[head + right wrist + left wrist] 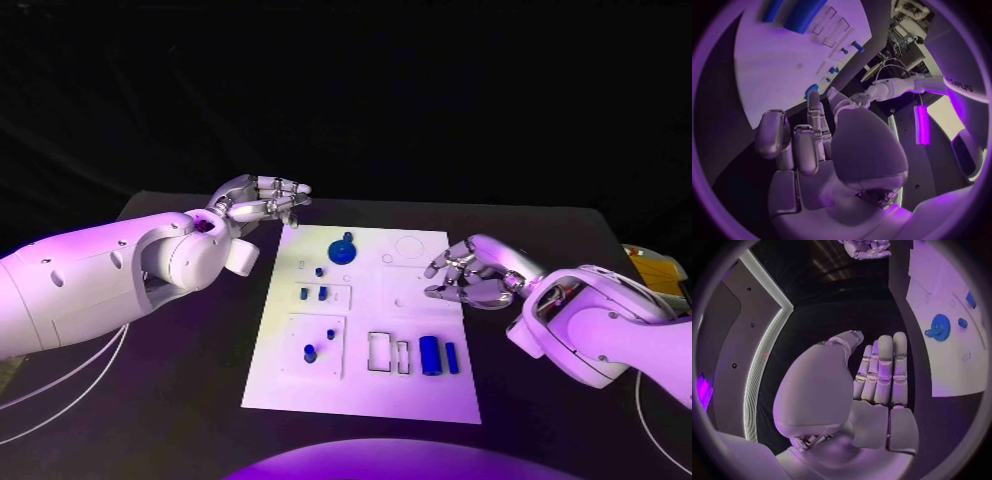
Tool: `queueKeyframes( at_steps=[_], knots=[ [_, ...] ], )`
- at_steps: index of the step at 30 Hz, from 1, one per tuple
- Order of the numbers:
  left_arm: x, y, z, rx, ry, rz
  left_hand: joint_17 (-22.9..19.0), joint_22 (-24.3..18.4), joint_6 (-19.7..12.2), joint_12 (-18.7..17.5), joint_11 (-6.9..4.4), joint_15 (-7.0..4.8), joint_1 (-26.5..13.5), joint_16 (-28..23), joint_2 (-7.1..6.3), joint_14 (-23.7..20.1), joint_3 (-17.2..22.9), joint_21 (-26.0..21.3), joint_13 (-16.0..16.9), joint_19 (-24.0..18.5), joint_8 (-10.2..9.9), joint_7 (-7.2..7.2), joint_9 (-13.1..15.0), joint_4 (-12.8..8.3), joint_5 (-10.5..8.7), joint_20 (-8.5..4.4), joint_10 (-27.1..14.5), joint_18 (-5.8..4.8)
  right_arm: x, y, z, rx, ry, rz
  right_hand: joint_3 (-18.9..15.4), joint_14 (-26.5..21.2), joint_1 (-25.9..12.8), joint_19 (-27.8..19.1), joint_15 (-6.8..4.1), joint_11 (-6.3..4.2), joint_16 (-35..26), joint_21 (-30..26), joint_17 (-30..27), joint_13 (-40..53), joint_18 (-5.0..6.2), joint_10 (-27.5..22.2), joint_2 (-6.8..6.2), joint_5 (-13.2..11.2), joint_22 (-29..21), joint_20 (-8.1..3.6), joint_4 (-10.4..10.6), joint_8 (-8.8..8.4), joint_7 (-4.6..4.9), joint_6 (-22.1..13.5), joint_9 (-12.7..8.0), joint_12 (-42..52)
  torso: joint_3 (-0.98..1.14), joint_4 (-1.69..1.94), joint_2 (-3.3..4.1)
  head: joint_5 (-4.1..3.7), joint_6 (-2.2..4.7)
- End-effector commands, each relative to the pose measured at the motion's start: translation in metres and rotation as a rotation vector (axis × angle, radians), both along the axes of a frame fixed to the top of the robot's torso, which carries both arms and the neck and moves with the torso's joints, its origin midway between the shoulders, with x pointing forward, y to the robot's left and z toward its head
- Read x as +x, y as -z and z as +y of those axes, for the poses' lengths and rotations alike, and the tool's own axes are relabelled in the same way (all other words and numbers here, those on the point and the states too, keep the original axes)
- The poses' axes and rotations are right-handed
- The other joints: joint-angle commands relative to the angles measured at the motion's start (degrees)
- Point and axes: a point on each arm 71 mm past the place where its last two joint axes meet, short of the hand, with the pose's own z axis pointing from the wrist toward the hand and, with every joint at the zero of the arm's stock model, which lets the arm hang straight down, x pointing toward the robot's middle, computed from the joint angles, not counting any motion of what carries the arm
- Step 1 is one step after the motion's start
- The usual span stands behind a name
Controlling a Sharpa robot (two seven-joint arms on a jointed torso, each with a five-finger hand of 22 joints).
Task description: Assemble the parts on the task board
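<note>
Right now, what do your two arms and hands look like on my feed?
Both arms are smooth white rounded shells. The left hand and right hand are silver metal with segmented fingers. Thin pale cables trail beside the left arm.

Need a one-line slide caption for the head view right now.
Both hands, left hand and right hand, hover empty-fingered beside the white task board, where a blue gear and small blue parts lie.

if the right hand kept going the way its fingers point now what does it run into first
Probably the task board: the right hand hovers at its right edge, fingers aimed left across it. Height is unclear, so it might pass above toward the blue gear.
</note>
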Motion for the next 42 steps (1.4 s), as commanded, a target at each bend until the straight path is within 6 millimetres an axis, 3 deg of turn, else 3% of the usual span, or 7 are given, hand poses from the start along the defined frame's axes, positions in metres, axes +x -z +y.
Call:
queueKeyframes(
  at_steps=[1, 5, 11, 22, 31, 33, 42],
  knots=[
    [-0.001, -0.002, -0.004, -0.020, 0.025, -0.015, 0.1, -0.2, -0.1, 0.6, -0.23, 0.07, -1.0, 0.3, 0.13, -0.7, -0.6, -0.5, 0.2, -0.4, 0.4, -0.48, 0.1, 0.1, 0.04, 0.40, -0.6, 0.73, -0.009, 0.010, -0.014, 0.006, 0.077, 0.142, -0.1, 2.8, 0.2, 0.7, -0.63, -0.70, 0.8, 1.4, 1.5, 14.2, -1.20, -3.9, -0.72, 0.0, 1.9, -0.35, 0.8, 2.47, -0.45, -1.0, 3.1, 14.3, 0.02, -0.20, -0.15, -1.12, -0.18],
    [-0.002, -0.002, -0.005, -0.025, 0.026, -0.024, 0.2, -0.8, -0.3, 2.0, -0.57, -0.06, -3.3, 0.8, -0.68, -0.9, -2.8, -1.5, 0.7, -0.5, 1.0, -0.92, 0.2, 1.7, -0.69, 0.53, -0.9, 0.76, -0.021, 0.014, -0.023, -0.081, 0.107, 0.116, -1.8, 3.5, -1.0, 2.0, -0.57, -0.42, 2.1, 4.2, 5.3, 31.6, -1.83, -0.5, -1.47, 0.9, 4.1, -0.10, 2.5, 3.83, -0.59, -2.7, 5.1, 28.6, -0.04, -0.27, -0.28, -2.06, -0.40],
    [-0.002, -0.002, -0.006, -0.028, 0.024, -0.034, 0.2, -1.5, -0.6, 3.2, -0.70, -0.12, -4.2, 1.1, -0.99, -1.0, -4.7, -2.4, 1.1, -0.2, 1.4, -1.00, 0.3, 2.8, -1.72, 0.56, -1.0, 0.75, -0.034, 0.024, -0.024, -0.166, 0.122, 0.116, -5.0, 4.1, -2.7, 3.1, -0.51, -0.40, 3.4, 6.4, 8.7, 41.0, -2.31, 1.5, -1.37, 2.4, 5.9, -0.02, 5.0, 5.37, -0.63, -3.6, 7.0, 35.6, -0.06, -0.25, -0.36, -2.36, -0.65],
    [-0.004, -0.002, -0.008, -0.032, 0.027, -0.037, 0.2, -1.7, -0.6, 3.5, -0.71, -0.11, -4.3, 1.1, -1.00, -1.1, -5.1, -2.6, 1.2, -0.1, 1.5, -1.01, 0.3, 3.1, -1.78, 0.57, -1.0, 0.74, -0.047, 0.044, -0.008, -0.211, 0.105, 0.138, -8.1, 4.2, -4.7, 3.2, -0.48, -0.40, 3.7, 6.7, 9.6, 43.4, -2.37, 1.8, -0.55, 3.7, 6.4, -0.02, 5.2, 6.27, -0.74, -4.0, 8.0, 36.8, -0.18, -0.04, -0.24, -2.72, -0.91],
    [-0.004, -0.002, -0.008, -0.032, 0.032, -0.032, 0.2, -1.7, -0.6, 3.5, -0.71, -0.11, -4.3, 1.0, -0.91, -1.2, -5.2, -2.7, 1.2, -0.1, 1.6, -1.00, 0.3, 3.1, -1.71, 0.57, -1.0, 0.75, -0.051, 0.058, 0.006, -0.243, 0.072, 0.172, -10.3, 4.1, -5.5, 3.1, -0.72, -0.73, 3.6, 6.5, 9.5, 44.3, -2.33, 1.8, 0.57, 2.9, 6.5, -0.17, 5.2, 7.77, -1.16, -3.3, 9.5, 37.0, -0.15, -0.04, -0.25, -2.62, -1.06],
    [-0.004, -0.002, -0.008, -0.032, 0.034, -0.030, 0.2, -1.7, -0.6, 3.5, -0.71, -0.11, -4.3, 1.0, -0.91, -1.2, -5.2, -2.7, 1.2, -0.1, 1.6, -1.00, 0.3, 3.1, -1.71, 0.57, -1.0, 0.75, -0.052, 0.061, 0.011, -0.247, 0.059, 0.173, -10.6, 4.1, -5.7, 3.1, -0.74, -0.76, 3.6, 6.4, 9.5, 44.5, -2.31, 1.8, 0.75, 2.8, 6.4, -0.19, 5.2, 7.92, -1.19, -3.4, 9.8, 37.1, -0.11, -0.09, -0.29, -2.48, -1.56],
    [-0.004, -0.002, -0.008, -0.031, 0.036, -0.025, 0.1, -1.8, -0.6, 3.6, -0.68, -0.09, -4.2, 1.0, -0.79, -1.2, -5.3, -2.8, 1.2, -0.1, 1.6, -0.97, 0.3, 3.2, -1.64, 0.57, -1.2, 0.75, -0.053, 0.068, 0.018, -0.285, 0.045, 0.189, -13.3, 4.1, -6.9, 3.0, -0.81, -0.84, 3.5, 6.1, 9.3, 45.1, -2.25, 1.8, 2.01, 1.6, 6.4, -0.26, 5.2, 8.76, -1.30, -3.8, 11.1, 36.9, -0.14, -0.08, -0.34, -2.14, -1.43]
  ],
)
